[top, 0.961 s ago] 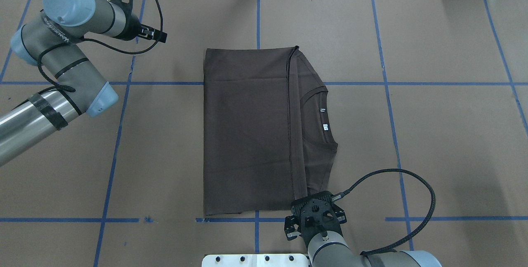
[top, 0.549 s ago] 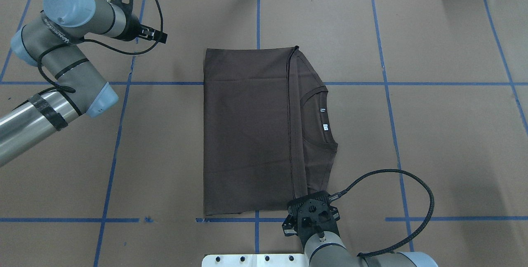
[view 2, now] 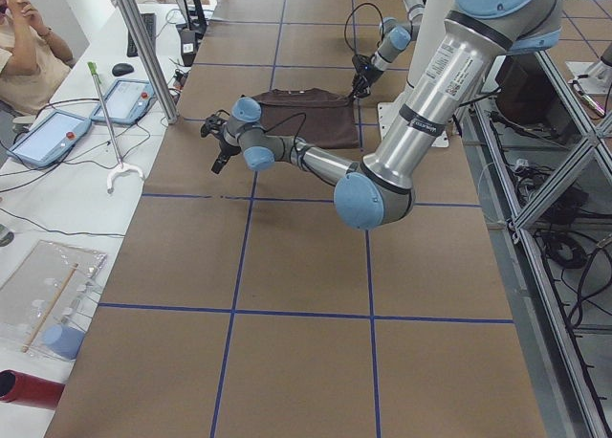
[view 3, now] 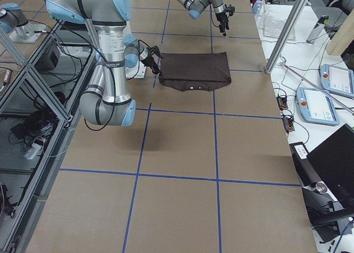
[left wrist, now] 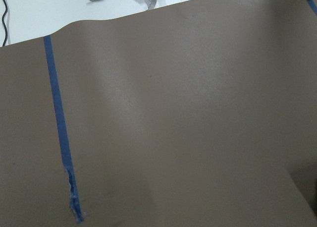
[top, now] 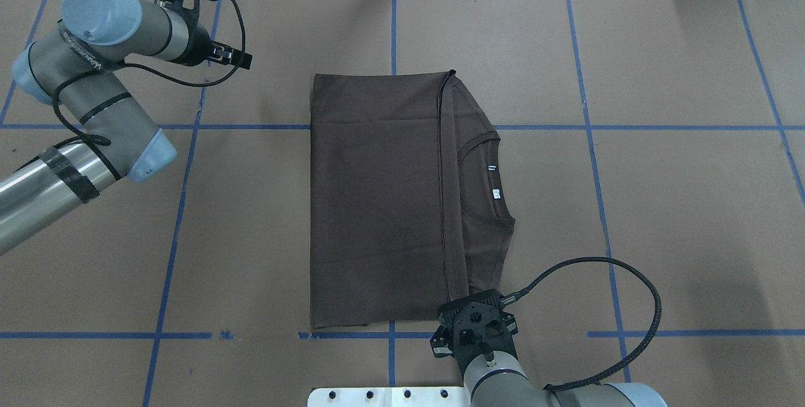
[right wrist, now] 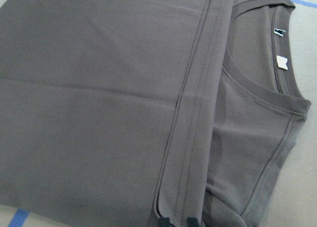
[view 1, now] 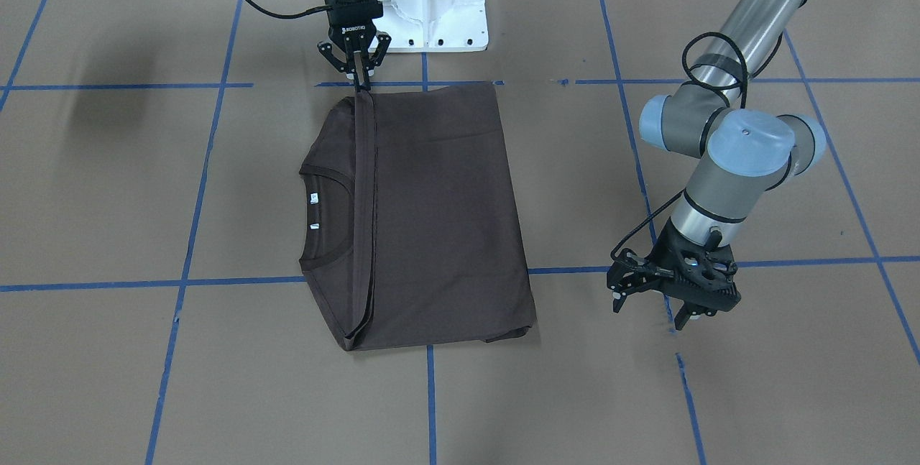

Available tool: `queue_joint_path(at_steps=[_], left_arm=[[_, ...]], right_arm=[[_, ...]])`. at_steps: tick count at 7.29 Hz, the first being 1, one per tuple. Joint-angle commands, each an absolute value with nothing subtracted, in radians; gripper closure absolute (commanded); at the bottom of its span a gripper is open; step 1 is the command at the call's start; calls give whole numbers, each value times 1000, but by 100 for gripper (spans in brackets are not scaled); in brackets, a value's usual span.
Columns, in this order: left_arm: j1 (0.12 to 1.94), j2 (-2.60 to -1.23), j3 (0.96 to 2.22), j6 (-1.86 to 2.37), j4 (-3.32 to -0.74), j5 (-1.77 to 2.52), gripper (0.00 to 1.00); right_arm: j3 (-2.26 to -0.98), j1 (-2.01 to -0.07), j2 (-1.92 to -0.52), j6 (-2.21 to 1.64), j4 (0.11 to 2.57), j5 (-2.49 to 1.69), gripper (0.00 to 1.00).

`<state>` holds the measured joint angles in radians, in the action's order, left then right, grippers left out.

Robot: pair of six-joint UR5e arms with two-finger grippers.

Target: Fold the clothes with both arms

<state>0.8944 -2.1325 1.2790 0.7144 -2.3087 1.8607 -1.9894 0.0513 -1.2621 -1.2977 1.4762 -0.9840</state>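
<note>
the dark brown shirt (top: pixel 377 206) lies flat at the middle of the worktop (top: pixel 660 218), folded into a tall, smooth rectangle of soft knit. in the overhead view its lower part is turned over the chest, so a straight hem (right wrist: pixel 198 113) with two rows of stitching runs from 12 to 6 o'clock. at the 3 o'clock side the shoulders slope out and the ribbed round collar (right wrist: pixel 257 90) curves open, with two small white labels (top: pixel 495 180) inside the neck.

the right end effector (view 1: pixel 359 84), black and slim, points down at the shirt's 5 o'clock corner. its fingers are drawn together, pinching the end of the hem band.

the left end effector (view 1: pixel 649 310) hovers over bare paper well apart from the shirt, at about 10 o'clock. its fingers are spread and grip nothing.

the worktop is covered in matte brown paper, marked into large squares by blue tape (top: pixel 679 127) that is frayed in places.
</note>
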Motion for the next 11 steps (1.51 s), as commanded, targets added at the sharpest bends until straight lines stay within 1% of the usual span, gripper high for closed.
queue_joint_path(at_steps=[1, 3, 4, 5, 7, 9, 10, 11], left_arm=[[894, -2129, 1284, 715, -2309, 1861, 0], [893, -2129, 1284, 715, -2309, 1861, 0], [891, -2129, 1285, 716, -2309, 1861, 0], [890, -2129, 1285, 715, -2309, 1861, 0], [885, -2129, 1285, 715, -2309, 1861, 0], [884, -2129, 1285, 716, -2309, 1861, 0], [884, -2129, 1287, 716, -2309, 1861, 0], [884, -2129, 1290, 716, -2309, 1861, 0]], right_arm=[[-1991, 49, -1261, -1298, 1474, -971, 100], [-2003, 35, -1269, -1308, 1471, -976, 100], [-2025, 34, -1290, -1322, 1474, -971, 100], [-2028, 38, -1337, -1418, 1471, -971, 100], [-2031, 86, -1396, -1503, 1474, -956, 100], [-2034, 109, -1414, -1589, 1474, -945, 100], [-2034, 110, -1416, -1588, 1474, -940, 1], [-2063, 109, -1411, -1580, 1474, -949, 0]])
